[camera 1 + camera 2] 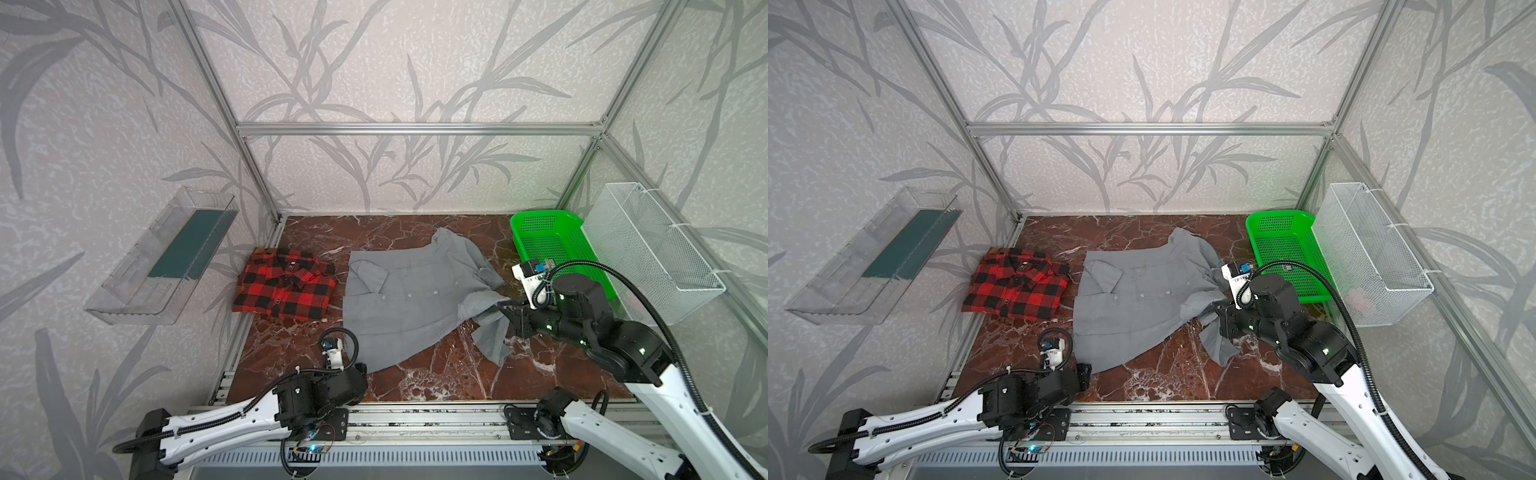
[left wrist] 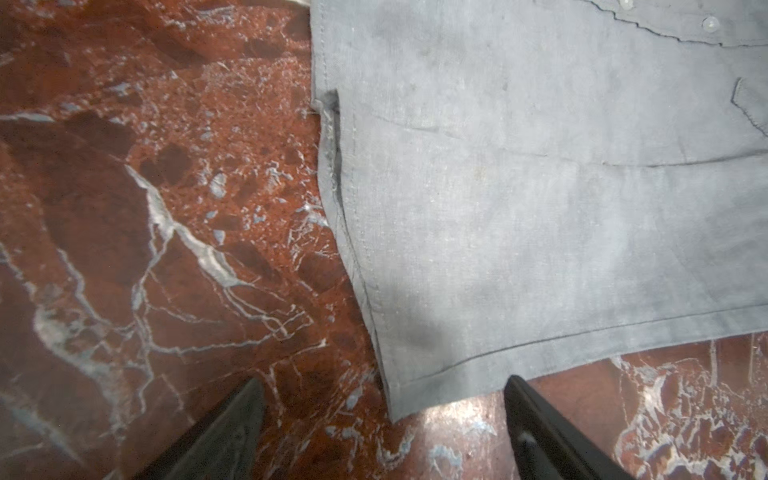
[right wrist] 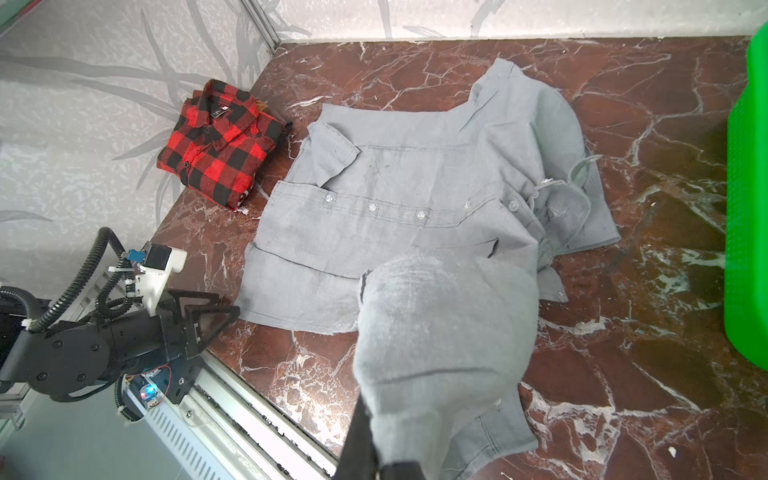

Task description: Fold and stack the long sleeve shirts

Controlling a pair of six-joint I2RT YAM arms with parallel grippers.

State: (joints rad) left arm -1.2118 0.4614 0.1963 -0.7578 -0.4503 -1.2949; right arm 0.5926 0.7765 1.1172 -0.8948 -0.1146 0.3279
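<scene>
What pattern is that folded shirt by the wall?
Red-and-black buffalo check; the folded shirt shows best in the right wrist view.

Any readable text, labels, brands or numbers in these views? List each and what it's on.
None can be read.
plaid shirt, neck label: pale mark, too small to read.
camera mount on the right arm: dark print, too blurred to read.
gray shirt: no print visible.
</scene>
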